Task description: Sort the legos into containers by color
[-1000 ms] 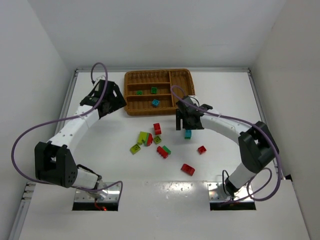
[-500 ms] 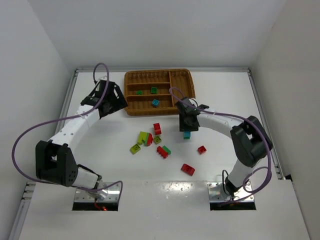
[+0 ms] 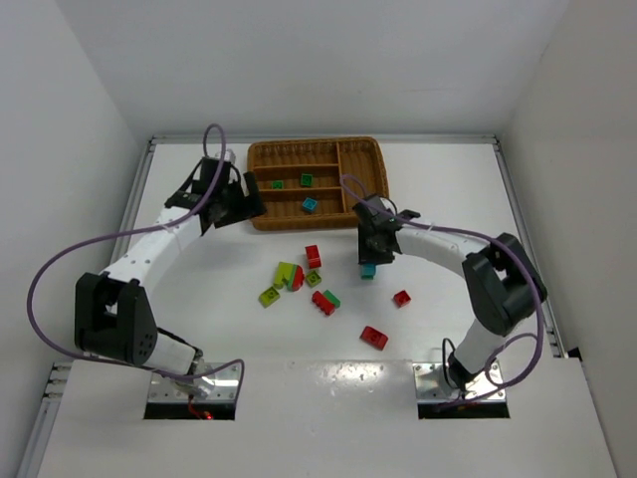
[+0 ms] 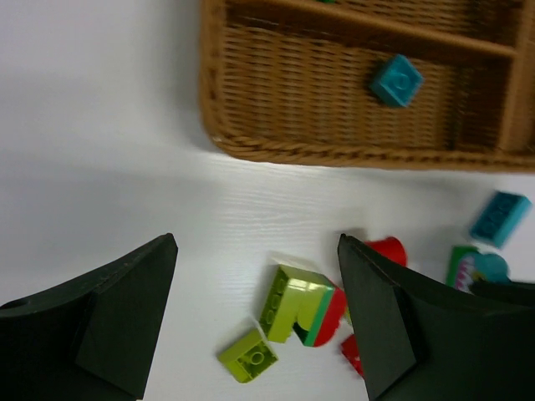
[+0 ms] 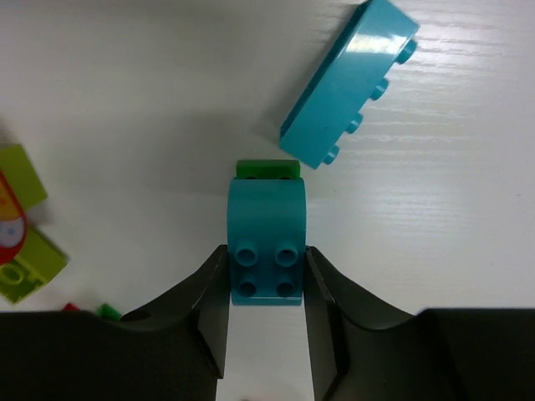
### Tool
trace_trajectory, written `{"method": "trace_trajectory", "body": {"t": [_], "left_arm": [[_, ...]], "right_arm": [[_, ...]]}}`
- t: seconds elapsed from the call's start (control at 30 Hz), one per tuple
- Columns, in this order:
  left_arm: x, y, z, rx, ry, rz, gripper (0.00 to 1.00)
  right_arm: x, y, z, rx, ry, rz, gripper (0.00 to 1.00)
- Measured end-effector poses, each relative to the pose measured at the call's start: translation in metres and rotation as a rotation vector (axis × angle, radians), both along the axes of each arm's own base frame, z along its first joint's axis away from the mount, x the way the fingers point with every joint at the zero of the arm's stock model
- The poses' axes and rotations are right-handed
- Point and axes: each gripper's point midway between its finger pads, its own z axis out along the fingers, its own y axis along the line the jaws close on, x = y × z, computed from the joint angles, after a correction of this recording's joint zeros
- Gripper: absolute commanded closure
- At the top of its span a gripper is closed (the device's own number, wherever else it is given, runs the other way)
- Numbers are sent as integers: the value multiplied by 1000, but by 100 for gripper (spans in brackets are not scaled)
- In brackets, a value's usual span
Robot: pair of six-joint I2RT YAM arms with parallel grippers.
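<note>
teal brick [image 5: 267, 221] clamped between the closed fingers of the right gripper [image 5: 267, 280], over the table near the tray [image 3: 317, 149].

only the brick's near end is pinched, so it could be twisted loose. a green piece [image 5: 267, 169], possibly stuck to its far end, could be carried into the wrong slot. the flat teal brick [image 5: 351, 79] just beside could be knocked. the left gripper [image 4: 255, 251] is held wide and empty by the tray's corner.

- one wicker tray [image 3: 261, 169] at twelve o'clock on the bench [image 3: 199, 299]; four compartments;
- five red legos [image 3: 373, 338], all on the bench;
- three lime legos [image 3: 270, 295], all on the bench;
- three cyan legos [image 3: 310, 204]; one in the tray;
- four green legos [image 3: 307, 180]; two in the tray
</note>
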Motion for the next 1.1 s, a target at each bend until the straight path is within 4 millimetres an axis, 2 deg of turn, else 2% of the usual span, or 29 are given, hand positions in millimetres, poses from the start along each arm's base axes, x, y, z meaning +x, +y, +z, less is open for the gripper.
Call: {"method": "trace_trajectory", "body": {"t": [0.07,0.17,0.27,0.4,0.5,0.6,0.7,0.93,1.1], "left_arm": [[1,-15,4,-49,-20,-83,16],[-3,-49,11,-170,-58,-259,16],[-18,-81,17,-312,-81,-444,16],[-50,-119,22,-502,-92,-690,11],[-72,-140,24,-581,-81,-833,9],[-98,-159,32,-643,-86,-996,8],[-112,-168,37,-678,-97,-1096,8],[-124,-170,32,-716,-93,-1196,8],[-129,-174,32,-722,-97,-1231,12]], "right_arm": [[-5,2,4,41,7,15,77],[-8,7,26,128,-11,39,77],[-6,18,66,254,-80,80,80],[-12,38,121,451,-173,174,80],[-27,54,147,585,-201,267,80],[-43,67,154,687,-167,340,80],[-56,78,159,776,-123,400,80],[-71,95,176,906,-83,510,79],[-76,102,176,953,-41,543,79]]}}
